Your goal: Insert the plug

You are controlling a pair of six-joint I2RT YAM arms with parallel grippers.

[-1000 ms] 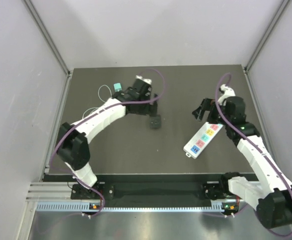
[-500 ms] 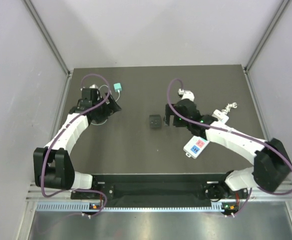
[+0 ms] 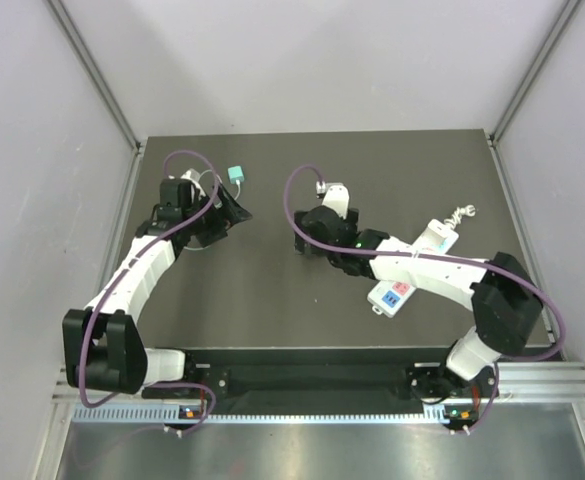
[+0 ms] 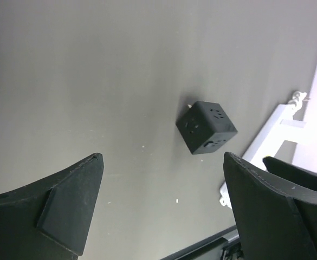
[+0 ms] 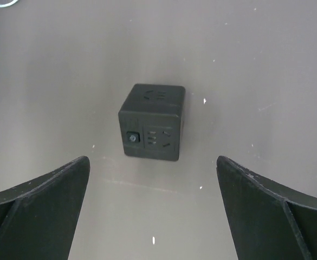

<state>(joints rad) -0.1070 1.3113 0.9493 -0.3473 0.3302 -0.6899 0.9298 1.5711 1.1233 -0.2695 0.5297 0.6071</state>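
Note:
A black socket cube point(image 5: 153, 122) lies on the dark table, with a switch and socket holes on the side facing the right wrist camera. My right gripper point(image 5: 151, 162) is open and empty, just short of the cube with its fingers wide either side. In the top view the right gripper point(image 3: 310, 232) covers the cube. The cube also shows in the left wrist view point(image 4: 206, 127), well ahead of my open, empty left gripper point(image 4: 162, 162). A teal plug point(image 3: 236, 174) with a thin white cable point(image 3: 207, 182) lies at the back left, just beyond the left gripper point(image 3: 234, 212).
A white power strip point(image 3: 392, 293) with coloured sockets lies right of centre, partly under the right arm, its cord end point(image 3: 459, 212) pointing back right. It also shows in the left wrist view point(image 4: 272, 135). Grey walls enclose the table.
My right arm has swung left across the table, from beside the power strip to over the cube. My left arm has pulled back left from the cube to near the teal plug.

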